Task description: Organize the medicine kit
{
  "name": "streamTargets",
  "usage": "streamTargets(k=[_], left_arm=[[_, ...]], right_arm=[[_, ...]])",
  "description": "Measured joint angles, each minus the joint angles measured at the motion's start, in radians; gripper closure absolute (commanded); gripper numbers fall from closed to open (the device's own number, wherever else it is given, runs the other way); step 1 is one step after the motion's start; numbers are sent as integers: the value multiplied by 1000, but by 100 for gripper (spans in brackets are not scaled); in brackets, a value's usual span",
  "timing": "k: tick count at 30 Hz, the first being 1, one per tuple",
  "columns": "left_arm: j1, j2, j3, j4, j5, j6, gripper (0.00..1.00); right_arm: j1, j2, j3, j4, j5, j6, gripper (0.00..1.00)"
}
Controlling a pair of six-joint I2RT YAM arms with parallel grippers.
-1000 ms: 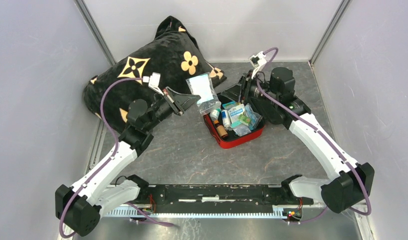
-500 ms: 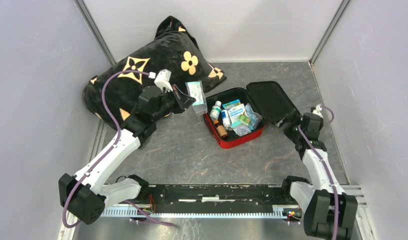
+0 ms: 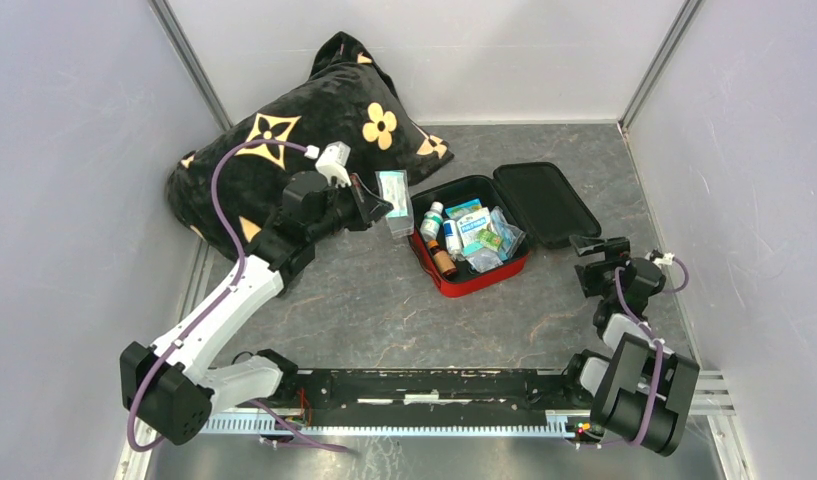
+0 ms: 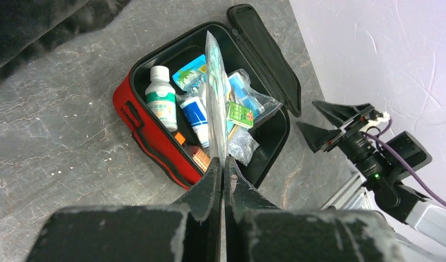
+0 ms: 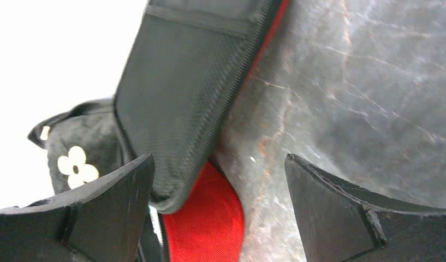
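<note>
The medicine kit (image 3: 468,284), a red case with black lining, lies open at mid-table with its lid (image 3: 544,204) flat to the right. Inside are a white bottle (image 4: 161,103), small tubes and packets. My left gripper (image 3: 374,206) is shut on a clear plastic packet (image 3: 395,200), held upright just left of the case. In the left wrist view the packet (image 4: 214,93) is edge-on above the kit (image 4: 149,139). My right gripper (image 3: 582,259) is open and empty, right of the case. In its own view the right gripper (image 5: 220,164) faces the lid's (image 5: 182,82) edge.
A big black pillow with gold flowers (image 3: 284,140) fills the back left corner, behind the left arm. Grey walls close the table on three sides. The right arm is folded back near the right wall.
The right arm has pulled away from the case lid toward the near right, and its jaws have opened wide. The left gripper has turned the packet edge-on and moved lower.
</note>
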Motion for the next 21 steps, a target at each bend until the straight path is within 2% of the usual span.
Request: streamTargets(k=[7, 14, 21], left_arm=[[0, 24, 16, -20, 8, 8, 98], [0, 39, 43, -31, 9, 8, 98], [0, 49, 53, -35, 9, 12, 98]], right_arm=[[-25, 102, -1, 244, -47, 122, 6], [-27, 254, 35, 276, -91, 192, 6], [-27, 426, 119, 388, -103, 285, 14]])
